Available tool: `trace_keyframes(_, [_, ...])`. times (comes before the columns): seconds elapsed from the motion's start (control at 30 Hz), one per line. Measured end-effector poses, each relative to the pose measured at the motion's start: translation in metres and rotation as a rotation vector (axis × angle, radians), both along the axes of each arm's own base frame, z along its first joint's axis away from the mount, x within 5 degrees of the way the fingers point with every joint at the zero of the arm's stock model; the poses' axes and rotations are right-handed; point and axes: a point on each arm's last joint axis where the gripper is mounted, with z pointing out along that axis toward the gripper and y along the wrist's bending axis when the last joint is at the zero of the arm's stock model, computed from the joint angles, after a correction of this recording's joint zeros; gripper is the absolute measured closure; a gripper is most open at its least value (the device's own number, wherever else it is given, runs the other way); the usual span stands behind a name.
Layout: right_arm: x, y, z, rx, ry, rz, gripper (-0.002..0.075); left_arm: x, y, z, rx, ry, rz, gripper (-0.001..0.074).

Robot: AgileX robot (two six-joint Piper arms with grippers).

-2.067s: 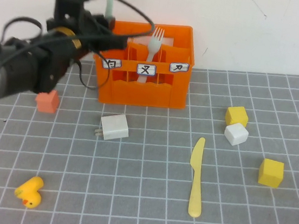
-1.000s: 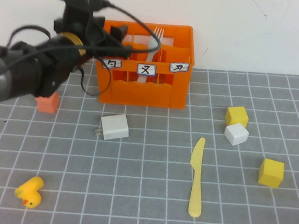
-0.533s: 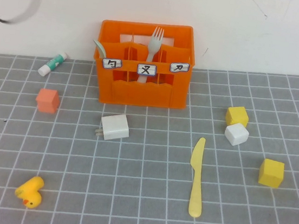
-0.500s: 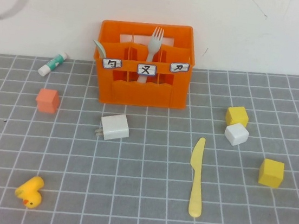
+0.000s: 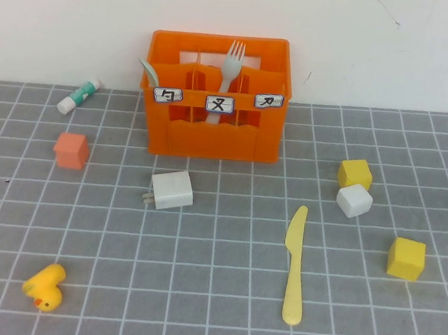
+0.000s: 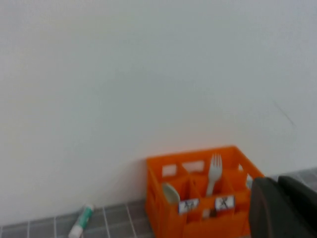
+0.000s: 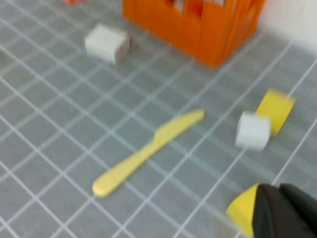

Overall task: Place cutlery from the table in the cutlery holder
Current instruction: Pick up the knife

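The orange cutlery holder (image 5: 211, 137) stands at the back of the table (image 5: 216, 297). The pale fork (image 5: 233, 58) stands in its middle compartment and the mint spoon (image 5: 148, 71) leans in its left one. The yellow knife (image 5: 295, 262) lies flat on the table, front right of the holder. Neither arm shows in the high view. The left gripper (image 6: 278, 198) is shut and empty, raised and away from the holder (image 6: 163, 225), facing the fork (image 6: 214, 171) and spoon (image 6: 170, 192). The right gripper (image 7: 279, 198) is shut and empty above the table, well away from the knife (image 7: 148, 151).
A white-and-green tube (image 5: 80, 95) lies left of the holder. A small orange cube (image 5: 71, 150), a white charger (image 5: 172, 190) and a yellow duck (image 5: 45, 285) are on the left. Two yellow cubes (image 5: 355, 173) (image 5: 406, 258) and a white cube (image 5: 354, 201) are on the right.
The left arm lowered the spoon into the holder's left compartment, let go of it, and drew back out of the high view. The knife has not moved.
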Motion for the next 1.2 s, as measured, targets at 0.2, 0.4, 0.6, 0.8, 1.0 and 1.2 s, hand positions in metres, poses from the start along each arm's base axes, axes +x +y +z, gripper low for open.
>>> trace_keyframes(0.2, [0.041, 0.018, -0.042, -0.062, 0.155, 0.077, 0.0728, -0.035, 0.009, -0.062, 0.096, -0.018, -0.016, 0.0735])
trace_keyframes(0.4, [0.051, 0.068, -0.079, -0.180, 0.219, 0.242, 0.0727, -0.065, 0.022, -0.117, 0.263, -0.061, 0.017, 0.0735])
trace_keyframes(0.6, [0.068, 0.117, -0.101, -0.193, 0.316, 0.266, 0.0727, -0.075, 0.027, -0.157, 0.326, -0.054, 0.033, 0.0735])
trace_keyframes(0.8, [0.099, 0.140, -0.122, -0.175, 0.521, 0.096, 0.0613, -0.079, 0.033, -0.181, 0.450, -0.068, 0.071, 0.0735])
trace_keyframes(1.0, [0.126, 0.155, -0.143, -0.194, 0.654, 0.042, 0.0365, -0.086, 0.035, -0.187, 0.442, -0.121, 0.084, 0.0735])
trace_keyframes(1.2, [0.143, 0.154, -0.145, -0.252, 0.649, -0.062, 0.0328, -0.087, 0.034, -0.195, 0.417, -0.153, 0.083, 0.0735])
